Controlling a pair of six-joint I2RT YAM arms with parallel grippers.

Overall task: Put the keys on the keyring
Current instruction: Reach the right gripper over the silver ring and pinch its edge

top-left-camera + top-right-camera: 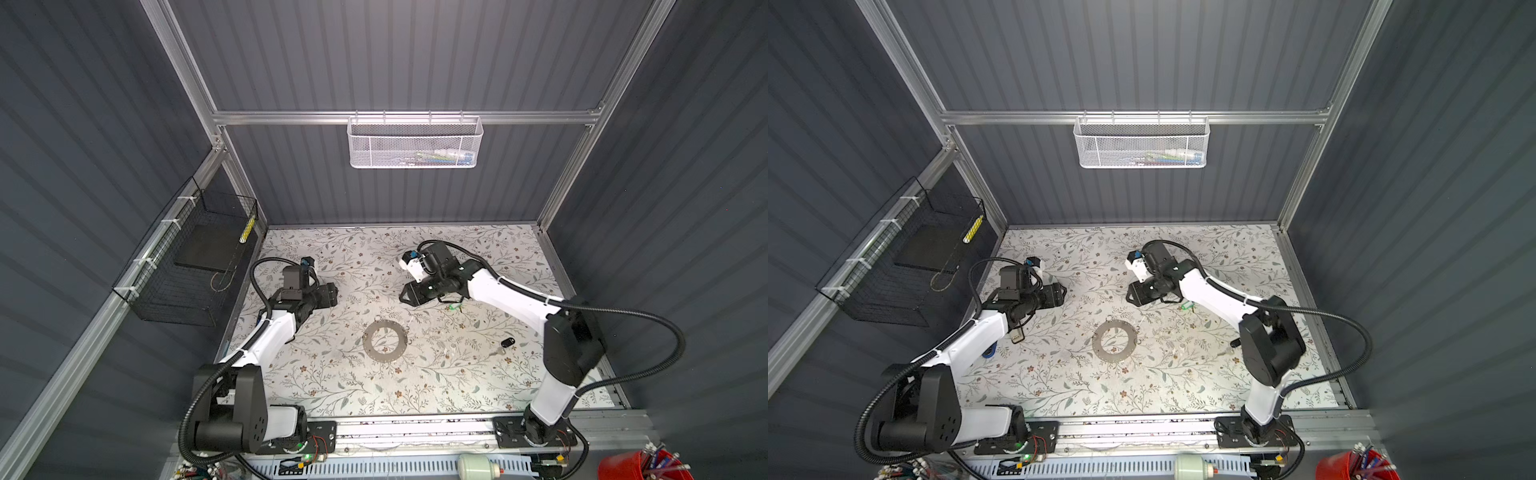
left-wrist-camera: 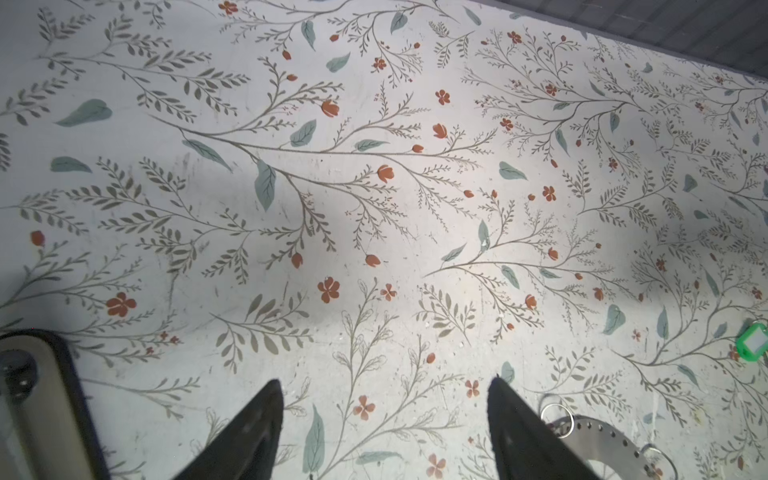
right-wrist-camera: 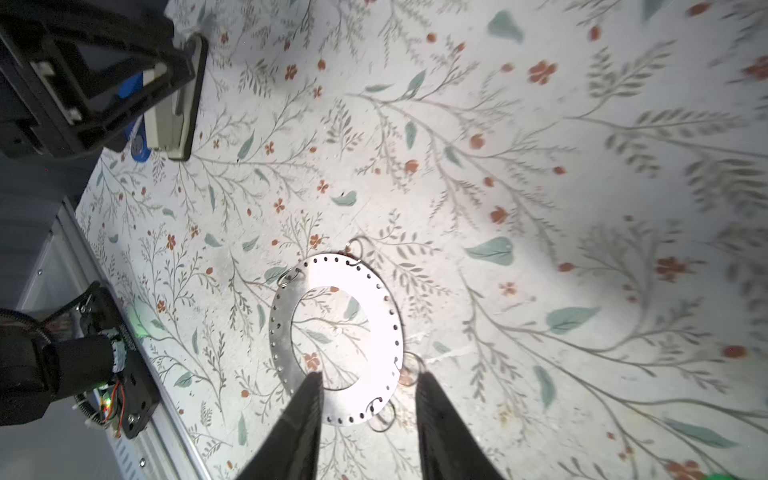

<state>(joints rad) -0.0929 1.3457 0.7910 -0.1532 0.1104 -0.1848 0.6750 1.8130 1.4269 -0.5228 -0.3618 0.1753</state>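
The keyring [image 1: 384, 356] [image 1: 1114, 355], a flat grey metal ring plate with small wire loops, lies mid-table. The black-headed key [image 1: 507, 343] lies to its right; my right arm hides most of it in a top view. The green key tag [image 1: 455, 307] [image 1: 1187, 306] rests beside my right arm, behind the keyring. My left gripper [image 1: 334, 294] [image 2: 385, 382] hangs open over bare mat, left of and behind the keyring [image 2: 598, 436]. My right gripper [image 1: 405, 296] [image 3: 370, 374] is open and empty, its tips over the keyring's [image 3: 374, 332] rim. The tag [image 2: 752, 343] shows in the left wrist view.
A beige block [image 1: 1017, 334] and a blue item [image 1: 988, 353] lie under my left forearm. A black wire basket [image 1: 187, 266] hangs at the left wall, and a white mesh basket [image 1: 415, 141] on the back rail. A red cup [image 1: 636, 463] stands beyond the front right.
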